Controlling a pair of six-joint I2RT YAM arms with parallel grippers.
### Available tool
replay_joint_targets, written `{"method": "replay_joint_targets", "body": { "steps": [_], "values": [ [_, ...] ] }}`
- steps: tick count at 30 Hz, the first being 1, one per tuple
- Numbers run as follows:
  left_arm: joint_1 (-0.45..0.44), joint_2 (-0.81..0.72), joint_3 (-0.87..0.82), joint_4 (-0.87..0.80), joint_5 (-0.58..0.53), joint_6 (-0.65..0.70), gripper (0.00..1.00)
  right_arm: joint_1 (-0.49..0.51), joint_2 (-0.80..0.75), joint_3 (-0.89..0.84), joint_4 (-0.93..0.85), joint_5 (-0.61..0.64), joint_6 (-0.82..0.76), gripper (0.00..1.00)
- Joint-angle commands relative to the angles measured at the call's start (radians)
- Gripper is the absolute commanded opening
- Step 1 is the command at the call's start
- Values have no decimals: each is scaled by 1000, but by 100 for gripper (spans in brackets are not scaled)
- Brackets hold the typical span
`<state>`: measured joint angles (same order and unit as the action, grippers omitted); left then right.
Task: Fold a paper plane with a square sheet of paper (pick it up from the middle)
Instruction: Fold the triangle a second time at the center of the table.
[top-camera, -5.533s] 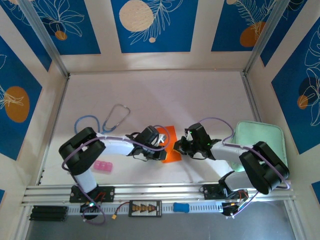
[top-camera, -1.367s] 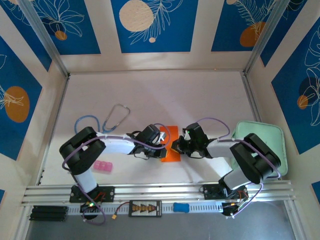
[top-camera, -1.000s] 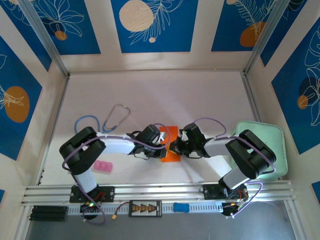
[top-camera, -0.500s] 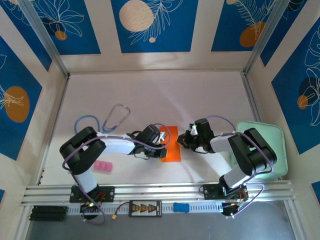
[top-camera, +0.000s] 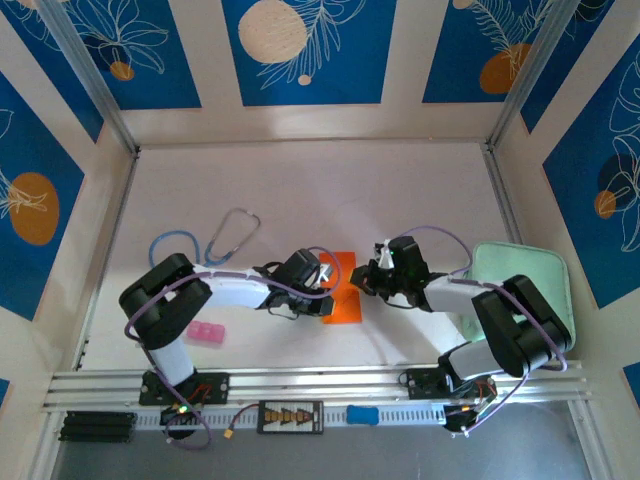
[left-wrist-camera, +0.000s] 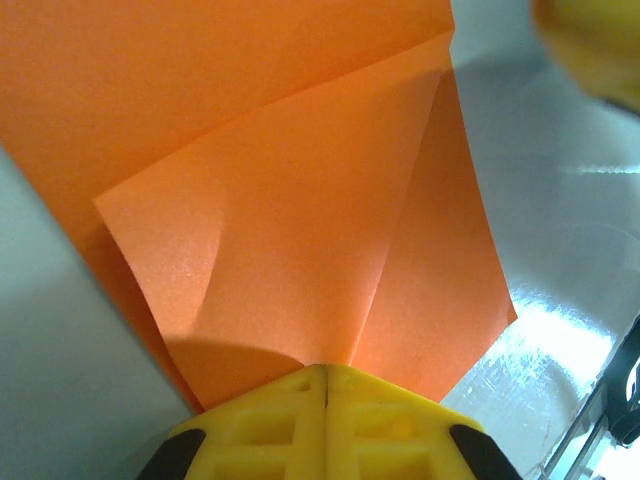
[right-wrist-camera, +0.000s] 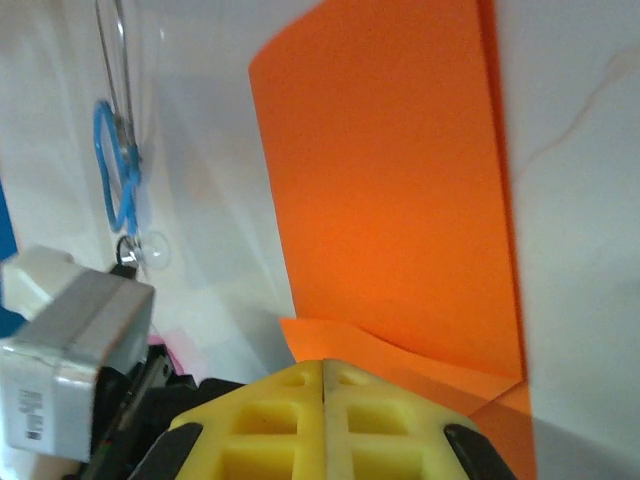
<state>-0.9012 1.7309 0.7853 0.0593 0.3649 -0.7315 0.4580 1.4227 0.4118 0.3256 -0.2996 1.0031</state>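
Bright, even overhead light; glare on the table (left-wrist-camera: 560, 330) at lower right, soft blur at wrist-view edges.

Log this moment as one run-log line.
orange sheet: partly folded | left pincer: shut, tips at sheet | right pincer: shut, at sheet's edge

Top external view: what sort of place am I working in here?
Likely a robot test booth: a white table boxed in by blue floral panels, with two arms bolted to an aluminium rail and a stray stethoscope.
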Motion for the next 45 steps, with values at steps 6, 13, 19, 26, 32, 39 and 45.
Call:
{"method": "replay_joint_targets", "body": {
  "steps": [6, 13, 19, 26, 32, 39, 45],
  "values": [
    [-1, -14, 15, -122, -13, 16, 0, 5, 126, -33, 27, 25, 32, 0],
    [-1, -54, 122, -144, 12, 27, 0, 5, 134, -47, 6, 42, 36, 0],
    [0, 31, 198, -151, 45, 42, 0, 5, 136, -47, 3, 45, 35, 0],
    [-2, 99, 182, -151, 38, 40, 0, 7, 146, -50, 5, 46, 39, 0],
    [-4, 84, 99, -127, 44, 37, 0, 7, 157, -52, 9, 46, 42, 0],
    [-12, 20, 40, -129, 41, 41, 0, 7, 164, -51, 6, 50, 44, 0],
    [-19, 2, 76, -177, 23, 65, 0, 9, 156, -51, 1, 48, 42, 0]
  ]
}}
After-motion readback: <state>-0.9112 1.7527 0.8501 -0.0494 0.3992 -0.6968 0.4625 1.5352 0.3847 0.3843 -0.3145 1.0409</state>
